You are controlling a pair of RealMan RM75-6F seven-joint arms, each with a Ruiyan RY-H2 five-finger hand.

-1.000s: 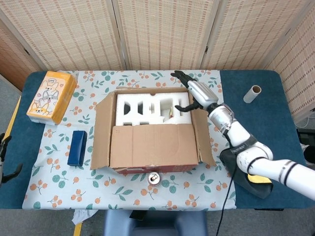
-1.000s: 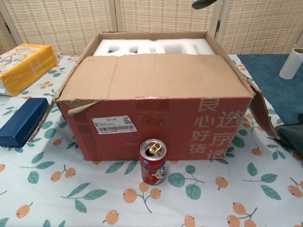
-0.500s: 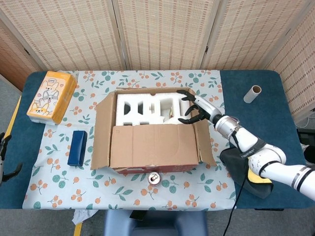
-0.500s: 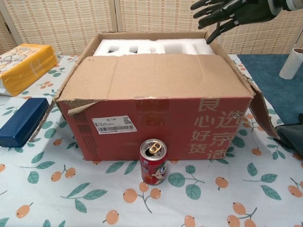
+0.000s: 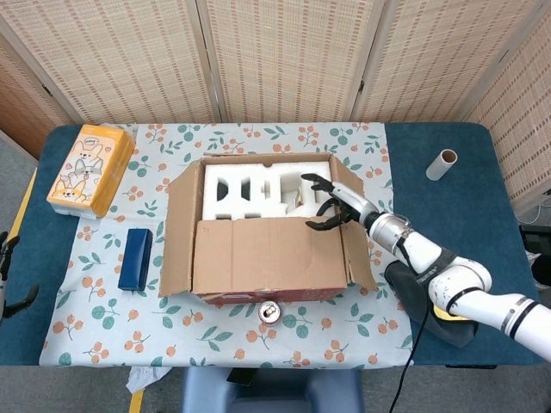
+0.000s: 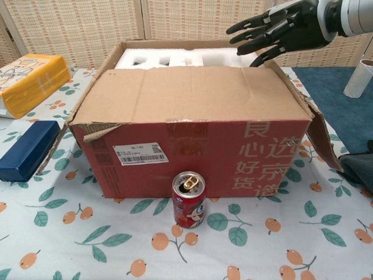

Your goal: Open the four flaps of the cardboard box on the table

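The cardboard box (image 5: pixel 258 292) stands mid-table with red printed sides (image 6: pixel 192 146). Its front flap (image 5: pixel 267 254) lies flat over the front half (image 6: pixel 192 93). The left flap (image 5: pixel 176 228) and right flap (image 5: pixel 360 249) hang outward. White foam (image 5: pixel 254 189) shows in the uncovered rear half. My right hand (image 5: pixel 331 206) hovers over the box's right rear, fingers spread and holding nothing, just above the front flap's far edge (image 6: pixel 277 32). Of my left hand (image 5: pixel 10 275) only dark fingers show at the far left, off the table and apart.
A red can (image 6: pixel 189 199) stands right in front of the box. To the left lie a blue case (image 5: pixel 135 258) and a yellow tissue pack (image 5: pixel 90 168). A cardboard roll (image 5: pixel 442 163) stands at the far right, with a dark bundle (image 5: pixel 430 305) near the right flap.
My right hand has come down and moved left and forward, from above the box's back right corner to over the front flap's far edge. The box flaps have not moved.
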